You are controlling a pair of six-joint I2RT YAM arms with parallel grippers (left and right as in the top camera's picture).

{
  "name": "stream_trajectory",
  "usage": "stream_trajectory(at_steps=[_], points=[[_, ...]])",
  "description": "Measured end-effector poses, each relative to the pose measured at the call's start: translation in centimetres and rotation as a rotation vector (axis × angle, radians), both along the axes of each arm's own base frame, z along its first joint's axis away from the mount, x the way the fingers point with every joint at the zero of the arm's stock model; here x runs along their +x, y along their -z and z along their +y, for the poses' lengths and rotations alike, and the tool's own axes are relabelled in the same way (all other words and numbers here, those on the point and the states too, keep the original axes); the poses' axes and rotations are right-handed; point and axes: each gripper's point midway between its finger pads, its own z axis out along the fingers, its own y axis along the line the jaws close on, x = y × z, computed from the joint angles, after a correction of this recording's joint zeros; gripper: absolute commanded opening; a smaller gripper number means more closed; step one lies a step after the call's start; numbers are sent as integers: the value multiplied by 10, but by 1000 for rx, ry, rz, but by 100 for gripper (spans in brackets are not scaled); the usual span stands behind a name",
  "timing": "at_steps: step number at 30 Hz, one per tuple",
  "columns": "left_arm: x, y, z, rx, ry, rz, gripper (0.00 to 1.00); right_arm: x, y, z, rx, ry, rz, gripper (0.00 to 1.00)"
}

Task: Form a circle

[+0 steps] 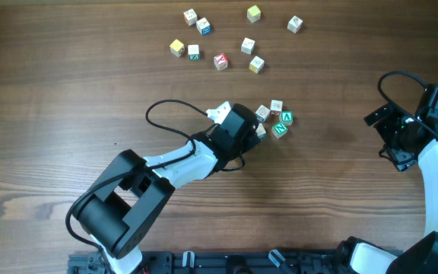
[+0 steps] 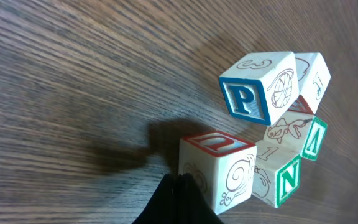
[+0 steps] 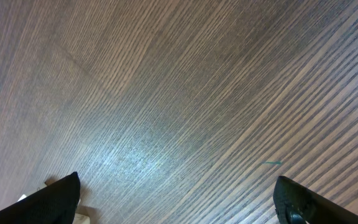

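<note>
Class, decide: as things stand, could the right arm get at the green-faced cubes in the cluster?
Probably yes. The open right gripper has bare table between it and the green-faced cubes, on the side of the cluster facing it; the left gripper is at the opposite side.

table: brown wood, fine-grained, slight sheen | circle: pale smooth wooden cubes, painted faces

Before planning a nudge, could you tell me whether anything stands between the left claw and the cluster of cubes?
Nothing visible does. The shut left claw sits right against the red-marked cube at the near edge of the circle; other cubes lie beside it.
</note>
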Motion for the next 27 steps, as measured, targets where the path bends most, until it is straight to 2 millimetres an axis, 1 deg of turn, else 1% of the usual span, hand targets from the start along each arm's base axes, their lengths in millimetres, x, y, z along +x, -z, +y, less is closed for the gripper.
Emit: stream_trajectory(at_steps=[7,11,14,20,27], points=[[4,-9,-11,-55,15,-25,4,0,0,0,0,0,0,100],[5,-10,-13,-65,20,-28,4,0,0,0,0,0,0,100],[4,-10,-13,-67,22,-26,4,0,0,0,0,0,0,99],[-6,-1,-6,-32,28,28,4,0,0,0,0,0,0,100],[-6,-1,-8,-39,32,27,4,0,0,0,0,0,1,100]])
